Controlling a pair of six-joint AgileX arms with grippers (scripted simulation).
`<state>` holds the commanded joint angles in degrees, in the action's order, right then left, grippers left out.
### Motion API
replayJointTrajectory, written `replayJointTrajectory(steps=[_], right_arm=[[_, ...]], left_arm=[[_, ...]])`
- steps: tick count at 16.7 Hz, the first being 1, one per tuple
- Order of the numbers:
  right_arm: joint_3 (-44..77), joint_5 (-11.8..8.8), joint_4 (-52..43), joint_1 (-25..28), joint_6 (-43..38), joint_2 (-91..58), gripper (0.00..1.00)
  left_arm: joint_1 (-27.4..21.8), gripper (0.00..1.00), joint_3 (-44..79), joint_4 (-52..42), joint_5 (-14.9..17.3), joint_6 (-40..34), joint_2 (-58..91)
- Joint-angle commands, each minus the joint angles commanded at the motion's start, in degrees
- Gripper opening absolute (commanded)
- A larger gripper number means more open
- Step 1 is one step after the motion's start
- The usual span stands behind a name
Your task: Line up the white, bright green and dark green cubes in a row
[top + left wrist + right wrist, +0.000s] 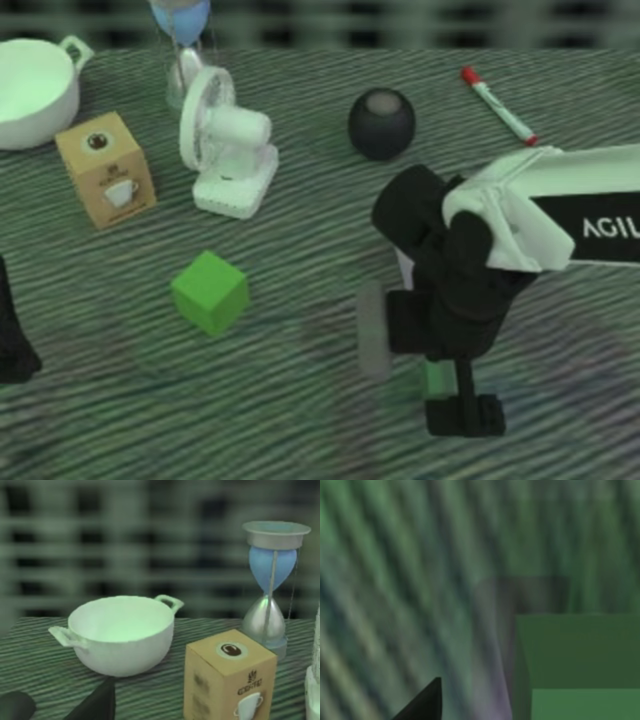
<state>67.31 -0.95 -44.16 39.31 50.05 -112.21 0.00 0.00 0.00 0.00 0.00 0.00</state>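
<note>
Right end effector (448, 385): low over the surface (300, 400), in front and to the right of the fan (228, 143); black fingers point toward the near edge. Open or closed: cannot tell.
Dark green cube (437, 378): only a sliver shows in the top view, right at the right end effector's fingers; it fills the lower right of the right wrist view (577, 665), one finger tip (427, 702) apart from it. Gripped or not: cannot tell.
Bright green cube (209, 291): on the surface, in front of the fan, well apart from the right end effector.
White cube: cannot make it out.
Left arm (12, 340): parked at the left edge, far left of the fan.
</note>
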Motion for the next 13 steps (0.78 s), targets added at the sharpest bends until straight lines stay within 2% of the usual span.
replayJointTrajectory(steps=[3,8,13], right_arm=[[1.8,0.0,-2.4,0.3,0.4,0.9,1.00],[7.6,-0.1,-13.4,0.3,0.4,5.3,1.00],[8.5,0.0,-14.8,0.2,0.4,6.1,1.00]], left_arm=[[0.0,1.00,0.0,0.0,0.0,0.0,0.0],[0.0,1.00,0.0,0.0,0.0,0.0,0.0],[0.0,1.00,0.0,0.0,0.0,0.0,0.0]])
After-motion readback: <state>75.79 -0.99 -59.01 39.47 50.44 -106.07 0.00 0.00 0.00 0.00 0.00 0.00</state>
